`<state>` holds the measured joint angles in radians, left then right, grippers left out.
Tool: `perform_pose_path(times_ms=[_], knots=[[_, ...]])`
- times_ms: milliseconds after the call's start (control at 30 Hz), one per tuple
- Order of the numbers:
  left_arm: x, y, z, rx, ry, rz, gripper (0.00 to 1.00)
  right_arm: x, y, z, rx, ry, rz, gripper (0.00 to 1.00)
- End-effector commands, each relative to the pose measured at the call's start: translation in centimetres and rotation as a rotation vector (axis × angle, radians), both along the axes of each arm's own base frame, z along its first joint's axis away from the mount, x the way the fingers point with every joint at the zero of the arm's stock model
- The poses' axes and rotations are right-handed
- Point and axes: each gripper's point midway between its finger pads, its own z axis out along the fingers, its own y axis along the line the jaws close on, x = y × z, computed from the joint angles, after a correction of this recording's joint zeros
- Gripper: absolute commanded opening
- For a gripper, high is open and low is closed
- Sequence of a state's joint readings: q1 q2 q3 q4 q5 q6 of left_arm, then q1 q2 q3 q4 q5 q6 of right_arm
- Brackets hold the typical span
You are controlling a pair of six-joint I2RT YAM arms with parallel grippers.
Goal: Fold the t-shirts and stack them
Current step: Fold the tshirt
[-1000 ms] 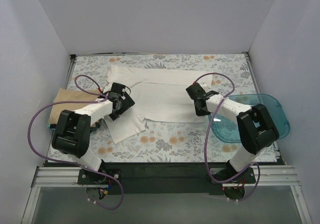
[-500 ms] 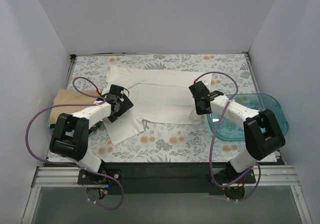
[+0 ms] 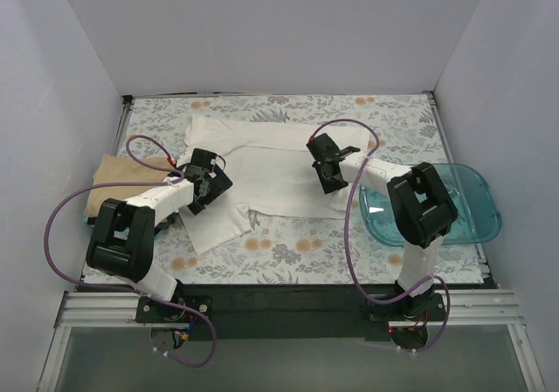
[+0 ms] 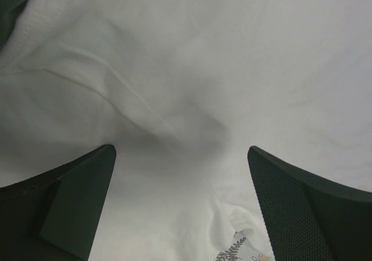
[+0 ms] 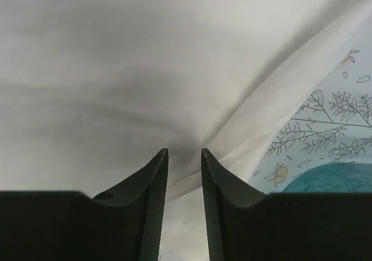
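The right gripper point(image 3: 327, 172) has swung in from beside the blue tub point(image 3: 467, 209) toward the middle of the bench point(image 3: 288, 248). Its fingers are nearly together, closing over the white t-shirt point(image 3: 279, 161), whose creases run into the tips. That shirt lies spread from the centre to the far edge. The left gripper point(image 4: 181, 149) is spread wide over its left part. The tan t-shirt point(image 3: 113, 178) sits at the left edge.
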<state>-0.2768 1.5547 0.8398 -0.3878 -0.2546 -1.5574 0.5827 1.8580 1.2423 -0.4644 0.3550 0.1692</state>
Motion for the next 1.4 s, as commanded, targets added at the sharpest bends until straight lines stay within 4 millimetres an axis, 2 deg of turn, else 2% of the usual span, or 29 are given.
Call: perform_pose_path(times_ms=[0,100,267,400,533,633,767,900,1033,1067,1100,1133,1167,1200,1233,1267,1333,1367], knots=[[-2.3,1.9,-1.2,0.065,0.078,0.04,0.98,0.1,-2.2,0.3,-0.135,0.0,-0.026,0.34],[-2.3,2.1,-1.2,0.069,0.08,0.046,0.98,-0.8,-4.9,0.6,-0.261,-0.004,-0.093,0.29],[-2.3,2.3,-1.4,0.068,0.084,0.057,0.98,-1.9,-8.7,3.0,-0.432,-0.053,-0.18,0.28],[-2.3,2.4,-1.4,0.068,0.087,0.06,0.98,-2.5,-10.6,4.2,-0.533,-0.065,-0.213,0.28],[-2.3,2.3,-1.4,0.066,0.089,0.056,0.98,-2.5,-11.5,5.1,-0.598,-0.076,-0.232,0.29],[-2.0,1.9,-0.9,0.046,0.076,0.046,0.98,-2.2,-10.7,5.3,-0.551,-0.075,-0.231,0.29],[-1.1,1.0,0.6,0.003,0.031,0.014,0.98,-1.3,-9.0,5.9,-0.495,-0.085,-0.207,0.37],[0.4,-0.3,3.8,-0.052,-0.047,-0.023,0.98,0.1,-6.8,7.5,-0.399,-0.119,-0.192,0.4],[0.9,-1.4,7.2,-0.114,-0.127,-0.058,0.98,0.7,-3.6,7.3,-0.221,-0.112,-0.12,0.42],[0.7,-1.7,7.6,-0.132,-0.133,-0.067,0.98,1.0,-1.7,7.0,-0.124,-0.105,-0.065,0.43],[0.4,-1.8,8.6,-0.144,-0.156,-0.068,0.98,0.9,-0.8,7.1,-0.072,-0.107,-0.041,0.44],[-0.1,-1.8,8.6,-0.152,-0.153,-0.066,0.98,0.3,-0.3,6.4,-0.038,-0.091,-0.012,0.44],[-0.8,-1.8,8.5,-0.163,-0.138,-0.055,0.98,-0.2,1.1,6.1,0.037,-0.068,0.032,0.45],[-1.4,-2.0,9.1,-0.183,-0.15,-0.061,0.98,0.1,1.9,6.3,0.083,-0.088,0.055,0.45],[-2.8,-2.0,8.0,-0.185,-0.112,-0.061,0.98,-0.1,2.4,6.7,0.116,-0.099,0.07,0.45],[-3.6,-1.9,7.7,-0.191,-0.096,-0.053,0.98,-0.8,2.6,5.9,0.137,-0.074,0.086,0.45],[-5.6,-1.8,7.4,-0.207,-0.083,-0.04,0.98,-1.3,2.6,5.9,0.158,-0.079,0.091,0.45],[-8.0,-0.9,5.5,-0.187,-0.011,-0.009,0.98,-1.9,2.2,5.1,0.15,-0.064,0.086,0.45]])
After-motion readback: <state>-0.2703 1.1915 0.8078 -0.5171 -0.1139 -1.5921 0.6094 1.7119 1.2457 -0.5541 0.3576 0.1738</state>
